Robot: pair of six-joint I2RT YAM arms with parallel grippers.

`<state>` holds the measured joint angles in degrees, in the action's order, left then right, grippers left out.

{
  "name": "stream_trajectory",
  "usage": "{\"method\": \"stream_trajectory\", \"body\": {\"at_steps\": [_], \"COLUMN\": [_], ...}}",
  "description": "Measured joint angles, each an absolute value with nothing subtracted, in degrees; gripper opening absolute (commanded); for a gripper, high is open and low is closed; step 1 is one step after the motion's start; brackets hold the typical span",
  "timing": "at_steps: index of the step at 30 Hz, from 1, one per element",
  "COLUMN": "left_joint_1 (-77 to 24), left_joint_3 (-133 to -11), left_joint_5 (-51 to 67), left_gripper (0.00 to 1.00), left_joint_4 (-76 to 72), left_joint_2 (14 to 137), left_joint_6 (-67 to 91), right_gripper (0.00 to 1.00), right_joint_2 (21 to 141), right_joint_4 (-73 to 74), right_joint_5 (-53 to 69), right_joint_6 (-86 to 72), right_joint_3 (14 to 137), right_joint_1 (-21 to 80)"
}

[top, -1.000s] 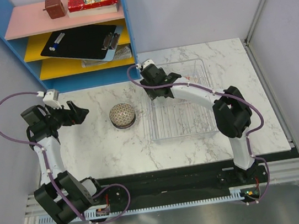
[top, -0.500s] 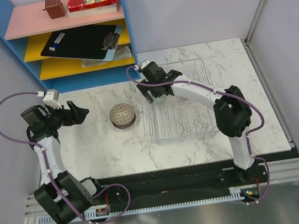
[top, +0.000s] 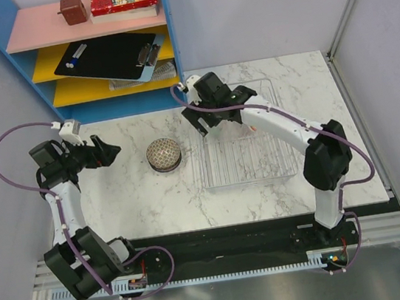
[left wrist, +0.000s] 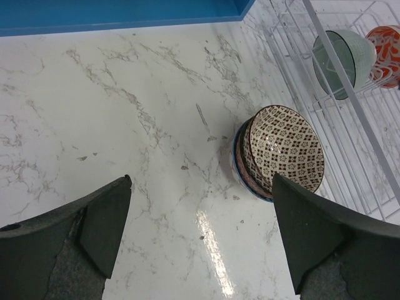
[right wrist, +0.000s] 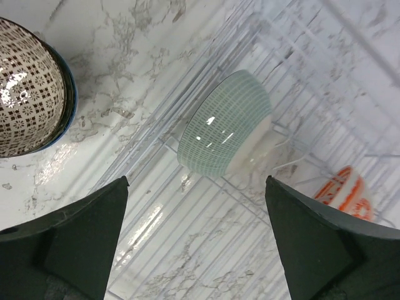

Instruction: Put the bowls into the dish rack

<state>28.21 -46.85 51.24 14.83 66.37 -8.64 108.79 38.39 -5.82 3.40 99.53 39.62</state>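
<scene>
Since the earlier frame the right gripper point(right wrist: 197, 215) has let go of the green bowl point(right wrist: 225, 122) and drawn up and back from it; the left arm has not moved. The right jaws now stand wide open and hold nothing. The green bowl stands on edge in the rack point(top: 246, 160), with the orange bowl point(right wrist: 347, 190) in a slot beyond it. The remaining bowls sit nested in a stack point(left wrist: 284, 153) on the table point(left wrist: 125, 106), just left of the rack. The left gripper point(left wrist: 200, 231) hovers near the stack, fully open and empty. Treat each bowl as rigid, glazed and likely slippery, fairly weighty for its size, and liable to chip against the rack. Pinch only the top bowl, across its wall at the rim, and lift it straight out so that the lower bowls do not drag along.
</scene>
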Motion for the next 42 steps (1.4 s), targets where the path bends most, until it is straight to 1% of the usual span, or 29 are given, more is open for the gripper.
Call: {"method": "stream_trajectory", "body": {"at_steps": [3,5,8,12,16,19,22,23,25,26,28,29,32,37,40,42], "left_joint_1": [26.5,23.7,15.4,4.7,-0.3,-2.2,-3.2,-3.4,-3.6,-3.6,-3.6,-3.6,-3.6,-3.6,-3.6,-3.6], "left_joint_3": [-46.9,-47.0,-47.9,-50.0,-53.5,-55.6,-56.0,-56.0,-56.0,-56.0,-56.0,-56.0,-56.0,-55.9,-55.8,-55.6], "left_joint_5": [51.2,50.1,45.6,40.1,35.3,31.5,29.4,28.8,28.3,28.1,27.7,27.5,27.1,27.2,27.2,27.2], "left_gripper": [1.0,1.0,1.0,1.0,1.0,0.99,0.95,0.93,0.91,0.87,0.84,0.8,0.76,0.77,0.77,0.77], "left_joint_4": [14.9,15.2,16.0,16.8,17.9,18.2,18.4,18.4,18.6,18.7,18.7,18.7,18.8,18.8,18.8,18.8], "left_joint_2": [67.7,68.6,70.1,74.1,79.9,82.7,83.2,83.2,83.2,83.2,83.2,83.2,83.1,82.9,82.7,82.5], "left_joint_6": [-9.0,-9.9,-11.9,-13.4,-14.4,-14.7,-14.8,-14.9,-15.0,-15.1,-15.1,-15.1,-15.3,-15.5,-15.6,-15.7], "right_gripper": [0.97,0.97,0.97,0.97,0.97,0.97,0.97,0.97,0.97,0.97,0.97,0.97,0.97,0.97,0.97,0.97], "right_joint_2": [105.1,102.2,98.0,90.1,81.6,74.8,66.9,64.4,59.5,57.4,54.7,53.9,53.8,55.1,54.6,54.0], "right_joint_4": [38.4,38.3,38.4,39.0,42.3,43.9,45.1,45.1,45.4,45.1,44.6,44.0,41.4,37.8,36.7,36.8], "right_joint_5": [-7.3,-9.1,-10.9,-10.9,-9.6,-8.4,-6.8,-6.1,-4.8,-4.3,-3.7,-3.6,-4.0,-4.1,-2.7,0.7], "right_joint_6": [5.4,6.9,9.3,12.6,16.1,18.0,19.6,20.2,21.3,21.5,21.7,21.7,21.0,19.0,18.7,19.0], "right_joint_3": [100.2,100.2,99.5,94.2,89.6,86.3,81.8,80.1,76.6,74.5,70.7,68.6,62.9,56.1,55.3,55.3], "right_joint_1": [39.9,39.9,39.4,37.7,34.6,31.8,28.8,28.2,27.4,27.2,26.7,26.3,25.2,23.3,23.0,23.0]}}
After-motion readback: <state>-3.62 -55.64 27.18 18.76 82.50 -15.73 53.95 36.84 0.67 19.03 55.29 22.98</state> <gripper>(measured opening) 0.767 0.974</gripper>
